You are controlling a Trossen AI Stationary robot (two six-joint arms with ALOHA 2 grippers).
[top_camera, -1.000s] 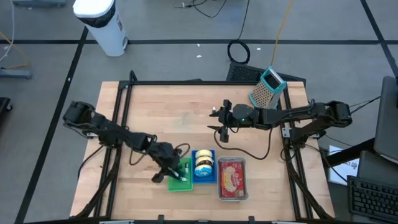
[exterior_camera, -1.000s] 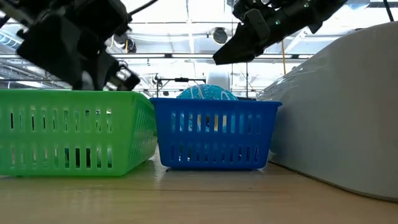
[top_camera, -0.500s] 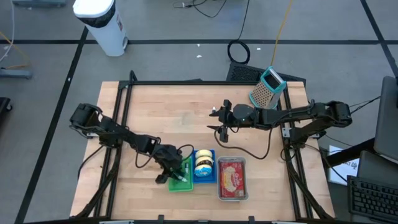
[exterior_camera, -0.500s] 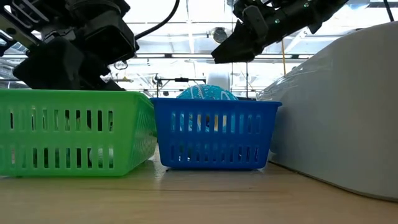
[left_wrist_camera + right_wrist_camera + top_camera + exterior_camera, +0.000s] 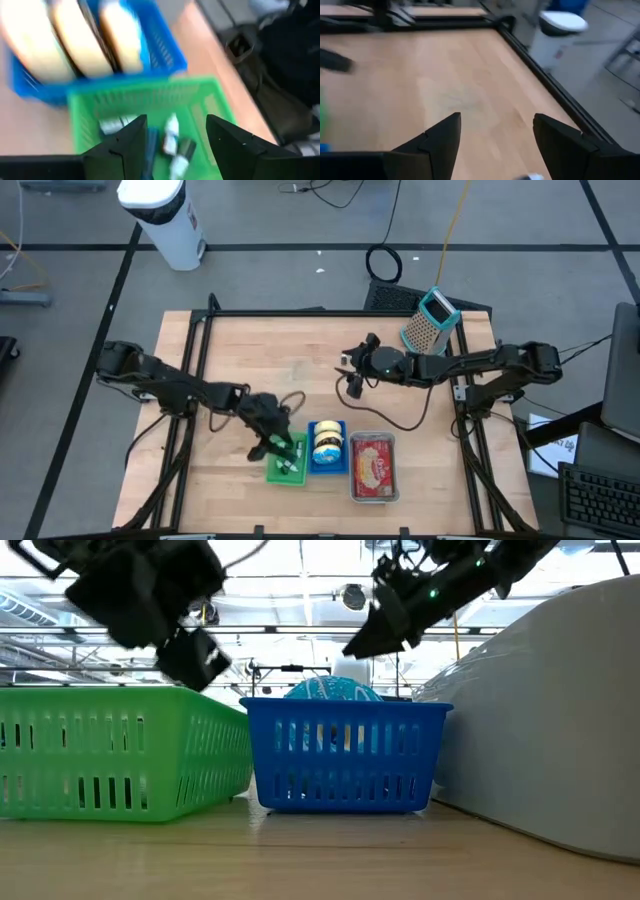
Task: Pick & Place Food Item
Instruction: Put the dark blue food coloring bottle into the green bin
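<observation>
Low view showed the green slotted plastic basket (image 5: 120,755) nearest, with my left gripper (image 5: 185,645) raised above its rim. A second ago this gripper was lower, inside the basket, with the fingers almost together. Now the fingers (image 5: 120,150) stood apart and held nothing. Small capped bottles (image 5: 172,142) lay on the basket floor, so I judged the placing as done. Just beside it stood the blue slotted plastic basket (image 5: 328,448) with round frosted donuts (image 5: 75,40), then a clear tray of red food (image 5: 374,466). Farther, my right gripper (image 5: 352,383) hung over the bare light wooden table (image 5: 260,355), fingers (image 5: 437,145) wide apart and empty. Beyond the table were grey floor, a metal grater (image 5: 430,322) and a white bin (image 5: 165,220).
</observation>
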